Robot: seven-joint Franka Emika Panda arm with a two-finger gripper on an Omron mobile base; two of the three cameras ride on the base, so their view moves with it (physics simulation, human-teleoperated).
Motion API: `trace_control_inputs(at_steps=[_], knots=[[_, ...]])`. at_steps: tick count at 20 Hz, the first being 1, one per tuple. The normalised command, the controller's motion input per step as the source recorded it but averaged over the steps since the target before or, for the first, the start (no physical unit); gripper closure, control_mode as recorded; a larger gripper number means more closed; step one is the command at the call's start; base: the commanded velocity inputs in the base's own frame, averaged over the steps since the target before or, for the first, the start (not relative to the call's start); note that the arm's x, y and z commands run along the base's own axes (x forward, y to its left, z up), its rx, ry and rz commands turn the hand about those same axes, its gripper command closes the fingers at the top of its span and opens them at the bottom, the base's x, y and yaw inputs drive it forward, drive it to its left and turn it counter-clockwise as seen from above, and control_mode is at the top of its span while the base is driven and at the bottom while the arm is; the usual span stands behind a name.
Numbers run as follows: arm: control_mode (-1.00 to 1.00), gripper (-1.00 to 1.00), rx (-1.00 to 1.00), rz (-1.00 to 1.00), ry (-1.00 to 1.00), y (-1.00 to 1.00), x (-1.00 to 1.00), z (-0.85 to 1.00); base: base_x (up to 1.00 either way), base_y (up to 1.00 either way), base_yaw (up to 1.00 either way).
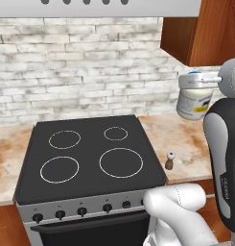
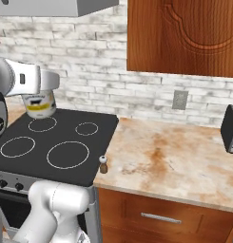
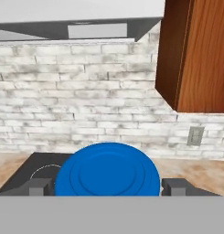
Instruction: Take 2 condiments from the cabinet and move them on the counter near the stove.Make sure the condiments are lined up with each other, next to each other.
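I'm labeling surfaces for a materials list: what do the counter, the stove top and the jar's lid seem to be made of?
Counter: polished stone, probably marble, going by the beige, rust-blotched surface. Stove top: black glass, smooth and flat with white printed rings. The white jar has a blue lid, likely plastic: uniform matte colour with moulded concentric ridges.

Marbled counter; brown shaker upright beside stove.

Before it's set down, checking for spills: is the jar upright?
Upright: the jar hangs lid-up, label level, above the counter.
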Motion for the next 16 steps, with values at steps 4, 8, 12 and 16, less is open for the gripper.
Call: trace_control_inputs(at_steps=[4,8,12,16], knots=[[1.00,1.00,0.00,0.00,0.00,0.00,0.00,0.00,0.07,0.00,0.00],[1.00,1.00,0.00,0.00,0.00,0.00,0.00,0.00,0.01,0.00,0.00],[-1.00,1.00,0.00,0.03,0.00,0.00,0.02,-0.13,0.01,0.00,0.00],[-1.00,1.00,-0.01,0.17,0.00,-0.30,0.00,-0.37,0.00,0.00,0.00]])
